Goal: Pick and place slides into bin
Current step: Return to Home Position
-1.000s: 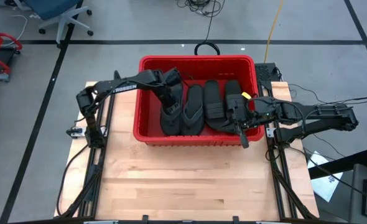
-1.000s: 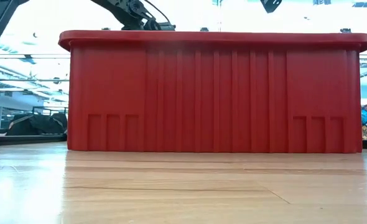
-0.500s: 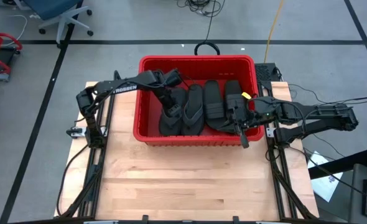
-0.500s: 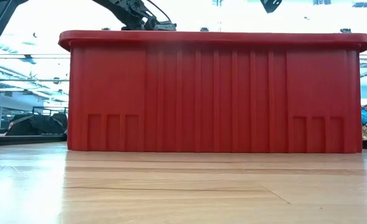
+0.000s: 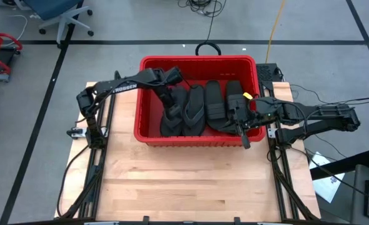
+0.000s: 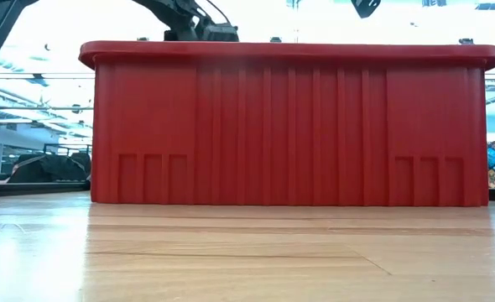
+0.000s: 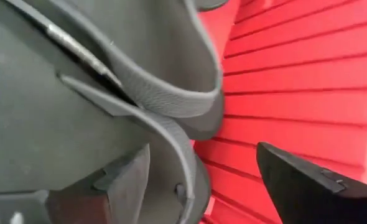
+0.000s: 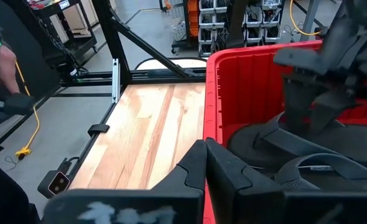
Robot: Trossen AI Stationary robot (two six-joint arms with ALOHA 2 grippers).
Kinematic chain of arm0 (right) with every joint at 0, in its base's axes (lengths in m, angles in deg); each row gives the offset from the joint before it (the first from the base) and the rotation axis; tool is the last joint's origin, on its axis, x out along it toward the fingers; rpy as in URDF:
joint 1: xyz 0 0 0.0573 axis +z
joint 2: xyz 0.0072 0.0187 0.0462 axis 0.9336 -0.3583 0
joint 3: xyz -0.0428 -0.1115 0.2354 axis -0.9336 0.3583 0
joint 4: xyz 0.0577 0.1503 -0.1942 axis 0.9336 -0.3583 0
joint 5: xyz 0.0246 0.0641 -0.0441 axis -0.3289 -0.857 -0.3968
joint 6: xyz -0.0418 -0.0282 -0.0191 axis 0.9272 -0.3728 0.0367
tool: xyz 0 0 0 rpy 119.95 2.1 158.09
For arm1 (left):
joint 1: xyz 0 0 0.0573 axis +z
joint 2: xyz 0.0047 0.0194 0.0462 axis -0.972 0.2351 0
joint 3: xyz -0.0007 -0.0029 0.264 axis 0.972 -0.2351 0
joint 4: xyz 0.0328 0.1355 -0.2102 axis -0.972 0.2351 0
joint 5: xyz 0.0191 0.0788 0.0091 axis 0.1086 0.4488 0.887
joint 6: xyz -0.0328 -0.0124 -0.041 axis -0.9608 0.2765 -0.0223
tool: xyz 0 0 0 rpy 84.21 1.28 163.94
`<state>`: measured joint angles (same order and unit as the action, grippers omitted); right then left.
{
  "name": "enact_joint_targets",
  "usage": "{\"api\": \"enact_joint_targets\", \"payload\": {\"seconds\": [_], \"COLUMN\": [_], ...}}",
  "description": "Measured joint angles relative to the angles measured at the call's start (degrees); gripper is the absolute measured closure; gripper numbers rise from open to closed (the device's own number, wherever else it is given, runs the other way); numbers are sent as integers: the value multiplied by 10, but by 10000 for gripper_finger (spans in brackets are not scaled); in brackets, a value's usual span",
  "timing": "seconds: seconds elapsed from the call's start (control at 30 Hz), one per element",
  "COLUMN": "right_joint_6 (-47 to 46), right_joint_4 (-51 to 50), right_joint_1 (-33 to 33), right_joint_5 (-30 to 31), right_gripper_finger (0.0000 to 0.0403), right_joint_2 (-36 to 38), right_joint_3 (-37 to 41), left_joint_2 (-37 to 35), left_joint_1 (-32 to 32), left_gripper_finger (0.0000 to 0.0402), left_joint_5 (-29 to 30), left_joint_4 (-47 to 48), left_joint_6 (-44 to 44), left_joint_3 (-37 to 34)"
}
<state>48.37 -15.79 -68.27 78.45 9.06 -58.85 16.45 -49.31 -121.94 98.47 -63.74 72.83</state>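
The red bin stands at the table's far middle and fills the low view. Several black slides lie side by side in it. My left gripper reaches into the bin's left part from the left and is open. The curved edge of the leftmost slide stands between its fingers, with the bin's ribbed wall behind. My right gripper is shut with nothing in it, above the bin's near right corner; its wrist view shows it over the rim. My left gripper stands open around the leftmost slide's edge. One finger is close against the slide's sole. I cannot tell whether it touches. The other finger stands apart from the slide, on the side of the bin's wall.
Bare wooden table stretches from the bin to the near edge. A black cable loop lies on the floor behind the bin. Beyond the table, a person's arm shows in the right wrist view.
My left gripper has opened around the edge of the leftmost slide in the bin's left part. My right gripper has kept still.
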Motion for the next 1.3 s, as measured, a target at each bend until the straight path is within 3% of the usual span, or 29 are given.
{"api": "enact_joint_targets", "payload": {"seconds": [0.13,0.23,0.37,0.5,0.6,0.7,0.83,0.93,1.1,1.23,1.3], "right_joint_6": [3,14,8,-72,-122,-116,-90,-84,-52,-44,-45], "right_joint_4": [0,0,46,201,289,282,195,170,122,105,100], "right_joint_1": [0,0,2,2,17,44,58,58,57,57,57], "right_joint_5": [0,-15,-28,-23,25,97,139,139,139,140,139], "right_gripper_finger": [403,403,403,403,403,403,403,403,403,403,403], "right_joint_2": [5,22,67,122,160,193,221,245,289,320,331], "right_joint_3": [0,0,53,185,267,291,284,283,283,283,283], "left_joint_2": [-23,-63,-141,-209,-245,-283,-343,-409,-538,-615,-638], "left_joint_1": [-2,-9,-43,-91,-135,-179,-197,-196,-196,-204,-216], "left_gripper_finger": [112,138,212,312,382,391,399,399,400,400,400], "left_joint_5": [22,49,74,102,100,110,168,188,183,167,174], "left_joint_4": [34,26,-63,-137,-150,-139,-128,-193,-407,-648,-698], "left_joint_6": [75,127,176,174,189,223,180,117,23,-61,-81], "left_joint_3": [43,64,70,71,70,40,-50,-147,-342,-494,-554]}}
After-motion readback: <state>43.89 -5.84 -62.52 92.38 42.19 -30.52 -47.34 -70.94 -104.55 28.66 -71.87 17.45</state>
